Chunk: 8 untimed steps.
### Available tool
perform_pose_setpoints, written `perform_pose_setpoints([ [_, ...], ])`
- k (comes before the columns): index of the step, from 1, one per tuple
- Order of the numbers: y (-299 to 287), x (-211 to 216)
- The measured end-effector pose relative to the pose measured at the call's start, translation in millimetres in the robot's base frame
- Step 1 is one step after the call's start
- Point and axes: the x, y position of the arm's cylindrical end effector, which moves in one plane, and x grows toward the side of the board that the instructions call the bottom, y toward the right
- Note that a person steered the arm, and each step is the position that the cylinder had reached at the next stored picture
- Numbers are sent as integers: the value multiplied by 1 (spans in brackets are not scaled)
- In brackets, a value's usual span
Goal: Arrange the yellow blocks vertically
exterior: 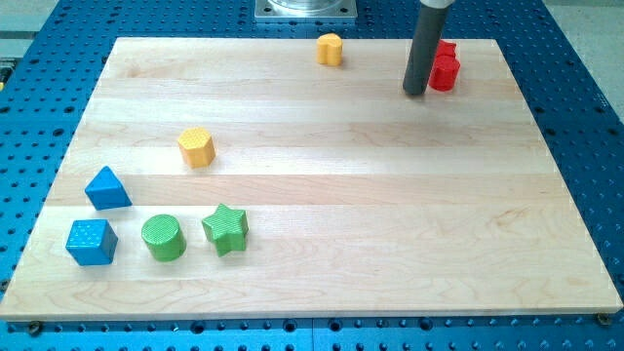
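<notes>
Two yellow blocks lie on the wooden board. One yellow block sits near the view's top edge, a little right of centre. The other, a yellow hexagon-like block, sits lower and to the left. My tip rests on the board at the upper right, well to the right of the upper yellow block and just left of the red blocks.
A blue triangle, a blue cube, a green cylinder and a green star cluster at the lower left. A blue pegboard surrounds the board. A metal base plate sits at the top.
</notes>
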Motion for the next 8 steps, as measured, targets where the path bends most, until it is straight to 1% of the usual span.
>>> perform_pose_setpoints([
  [1, 33, 14],
  [2, 43, -9],
  [3, 28, 11],
  [4, -57, 84],
  [5, -94, 118],
  [6, -135, 164],
  [7, -214, 184],
  [8, -291, 184],
])
